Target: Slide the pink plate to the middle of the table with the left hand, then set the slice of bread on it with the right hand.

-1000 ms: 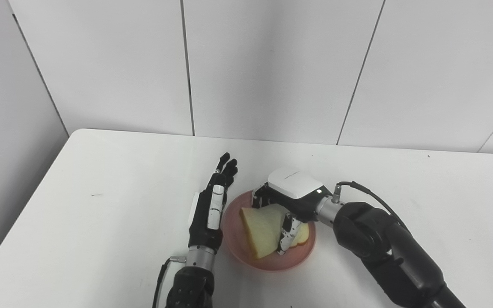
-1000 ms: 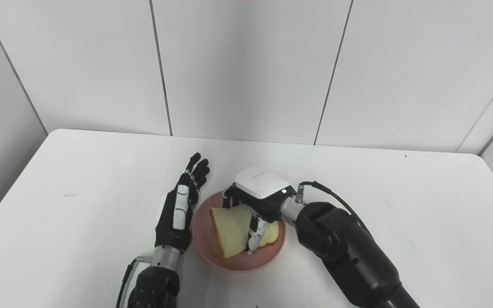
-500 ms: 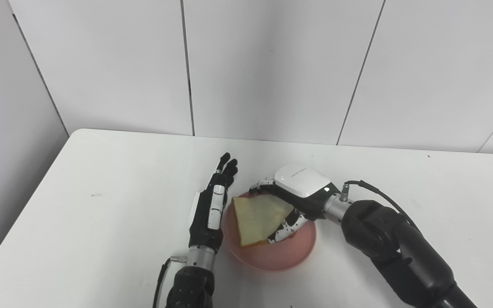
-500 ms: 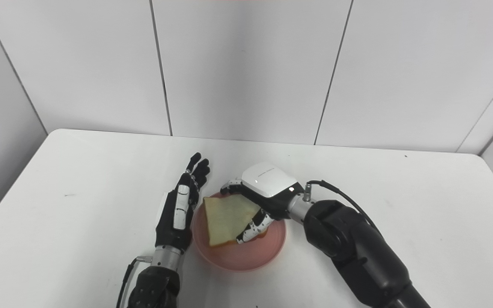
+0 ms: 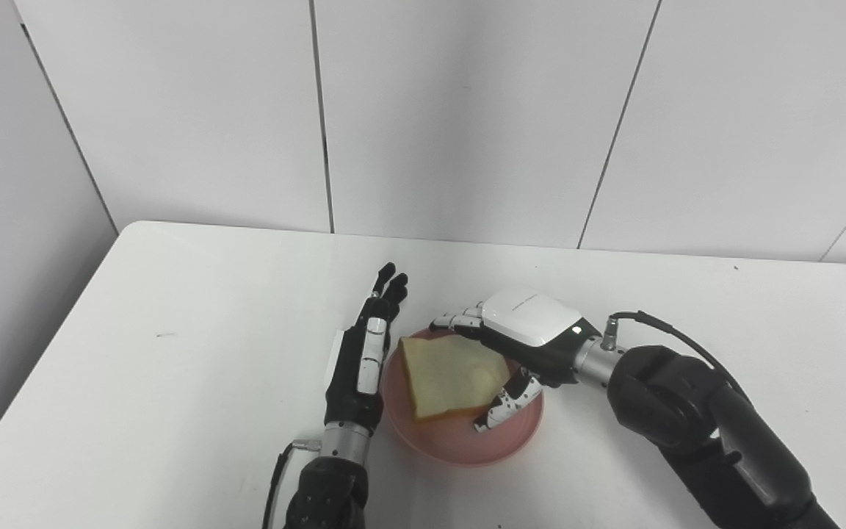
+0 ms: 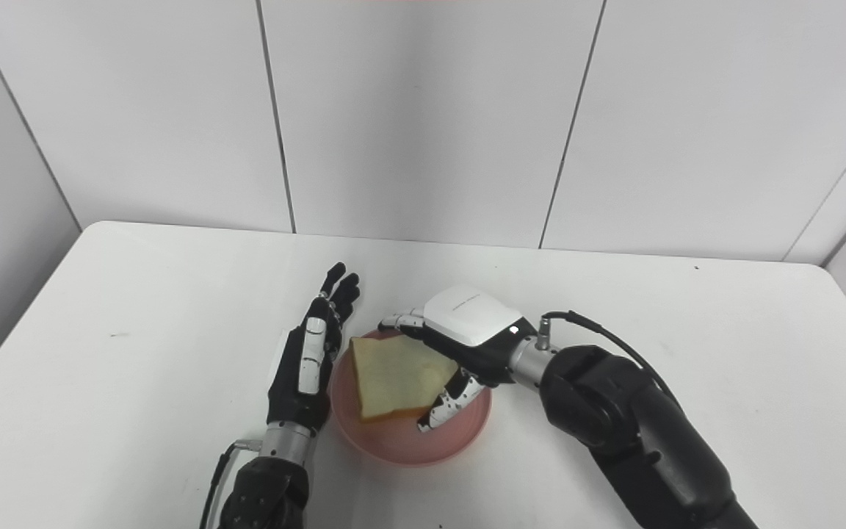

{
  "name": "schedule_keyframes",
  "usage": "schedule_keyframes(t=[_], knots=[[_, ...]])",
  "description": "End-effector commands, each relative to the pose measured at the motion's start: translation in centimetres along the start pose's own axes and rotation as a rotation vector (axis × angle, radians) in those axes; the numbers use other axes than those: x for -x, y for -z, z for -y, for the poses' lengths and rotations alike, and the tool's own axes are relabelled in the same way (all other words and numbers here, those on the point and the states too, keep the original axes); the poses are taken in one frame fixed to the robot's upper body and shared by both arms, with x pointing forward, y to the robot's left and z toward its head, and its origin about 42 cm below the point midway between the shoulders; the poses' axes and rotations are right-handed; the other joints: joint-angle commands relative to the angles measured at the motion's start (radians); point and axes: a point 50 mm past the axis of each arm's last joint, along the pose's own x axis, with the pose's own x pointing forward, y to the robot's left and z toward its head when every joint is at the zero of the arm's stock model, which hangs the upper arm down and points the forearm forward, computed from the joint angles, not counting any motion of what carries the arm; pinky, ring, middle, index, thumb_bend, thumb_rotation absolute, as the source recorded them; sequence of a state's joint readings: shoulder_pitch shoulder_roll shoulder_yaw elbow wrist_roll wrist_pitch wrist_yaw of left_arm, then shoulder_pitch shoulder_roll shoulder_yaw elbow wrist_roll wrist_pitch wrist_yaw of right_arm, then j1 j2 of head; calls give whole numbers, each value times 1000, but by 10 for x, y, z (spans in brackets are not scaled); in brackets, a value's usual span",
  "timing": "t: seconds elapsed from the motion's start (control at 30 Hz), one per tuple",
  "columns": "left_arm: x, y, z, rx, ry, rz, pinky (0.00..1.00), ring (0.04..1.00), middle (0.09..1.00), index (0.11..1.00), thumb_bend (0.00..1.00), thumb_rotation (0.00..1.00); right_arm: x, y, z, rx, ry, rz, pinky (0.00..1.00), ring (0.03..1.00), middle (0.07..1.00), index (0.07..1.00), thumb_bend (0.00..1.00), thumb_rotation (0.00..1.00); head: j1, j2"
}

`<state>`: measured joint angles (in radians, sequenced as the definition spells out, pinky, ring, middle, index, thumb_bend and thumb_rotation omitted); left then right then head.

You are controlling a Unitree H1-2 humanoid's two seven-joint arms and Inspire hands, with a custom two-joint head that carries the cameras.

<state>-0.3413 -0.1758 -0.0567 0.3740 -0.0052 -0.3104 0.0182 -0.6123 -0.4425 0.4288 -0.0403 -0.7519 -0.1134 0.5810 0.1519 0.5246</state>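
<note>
The pink plate (image 5: 511, 437) sits near the middle of the white table, close to its front. A pale slice of bread (image 5: 445, 375) lies flat across the plate's middle and far part. My right hand (image 5: 522, 342) hovers over the plate's right and far side, open, its fingers spread beyond the bread's far edge and its thumb just off the bread's right corner. My left hand (image 5: 364, 353) stands edge-on against the plate's left rim, open, fingers straight and pointing away from me.
The white table (image 5: 173, 353) has rounded far corners and ends at a white panelled wall (image 5: 467, 117). A cable loops off my right wrist (image 5: 643, 323). A small dark mark (image 5: 166, 335) shows on the table's left part.
The right hand let go of the bread, which now lies flat in the plate, and the hand opened and drew back to the right. The left hand stayed still.
</note>
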Motion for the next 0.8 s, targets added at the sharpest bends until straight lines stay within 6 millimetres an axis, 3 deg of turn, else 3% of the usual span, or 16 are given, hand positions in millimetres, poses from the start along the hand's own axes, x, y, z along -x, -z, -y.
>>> schedule_keyframes(t=[0.0, 0.27, 0.33, 0.37, 0.57, 0.67, 0.77], knots=[[1, -2, 2, 10, 15, 7, 1000, 951, 934, 921, 693, 1000, 13, 5, 17, -12, 70, 2, 835, 884, 890, 886, 855, 401, -1, 0], [3, -4, -4, 14, 13, 8, 1000, 957, 938, 926, 692, 1000, 37, 16, -1, -248, 231, -2, 847, 916, 940, 937, 853, 387, -10, 3], [4, -6, -6, 20, 13, 8, 1000, 956, 941, 927, 685, 1000, 41, 23, -14, -324, 288, -11, 831, 929, 964, 968, 839, 470, -10, 2], [4, -7, -7, 22, 13, 6, 1000, 957, 944, 928, 680, 1000, 42, 26, -22, -367, 312, -20, 821, 940, 986, 990, 810, 576, -10, 2], [7, -14, -13, 12, 7, -7, 1000, 962, 959, 933, 669, 1000, 46, 32, -62, -623, 430, -37, 853, 994, 1000, 1000, 765, 926, -8, 2], [8, -17, -18, -3, -7, -11, 1000, 965, 959, 934, 675, 1000, 45, 28, -78, -743, 496, -28, 866, 1000, 1000, 1000, 744, 982, -6, -1], [9, -19, -22, -14, -26, -12, 1000, 962, 954, 919, 703, 1000, 42, 23, -96, -935, 583, -12, 977, 1000, 1000, 1000, 729, 986, -11, 1]])
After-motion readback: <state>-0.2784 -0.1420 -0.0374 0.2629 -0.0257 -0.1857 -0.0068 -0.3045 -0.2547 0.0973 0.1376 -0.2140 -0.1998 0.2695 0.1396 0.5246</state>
